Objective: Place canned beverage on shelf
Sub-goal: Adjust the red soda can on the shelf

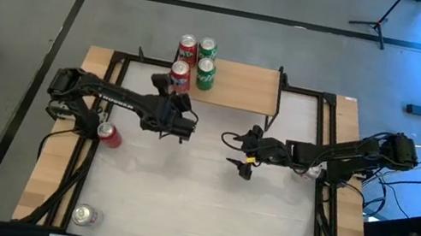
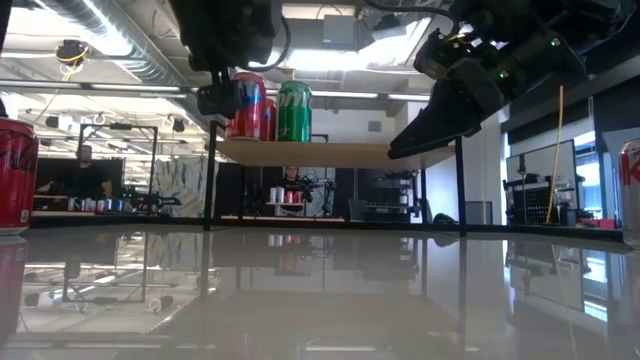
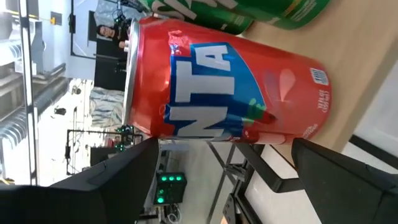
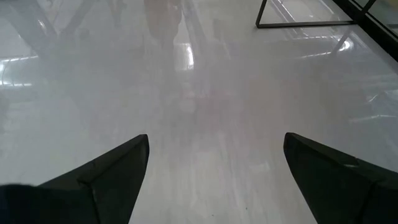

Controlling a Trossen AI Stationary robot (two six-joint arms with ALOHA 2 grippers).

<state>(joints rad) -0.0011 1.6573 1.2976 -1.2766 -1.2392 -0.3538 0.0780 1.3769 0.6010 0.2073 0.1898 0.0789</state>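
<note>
Out left, a glossy red can (image 1: 109, 135) stands on the pale tabletop (image 1: 177, 208) beside the left arm. The left gripper (image 1: 173, 85) sits at the shelf's (image 1: 242, 86) near-left corner, dark fingers spread wide either side of a smooth red can (image 3: 224, 87) on the light-wood board, not pinching it. Two green cans (image 1: 204, 74) and another red one (image 1: 187, 47) crowd beside it. The right gripper (image 1: 236, 150) hovers over the shiny tabletop, fingers parted, holding nothing.
</note>
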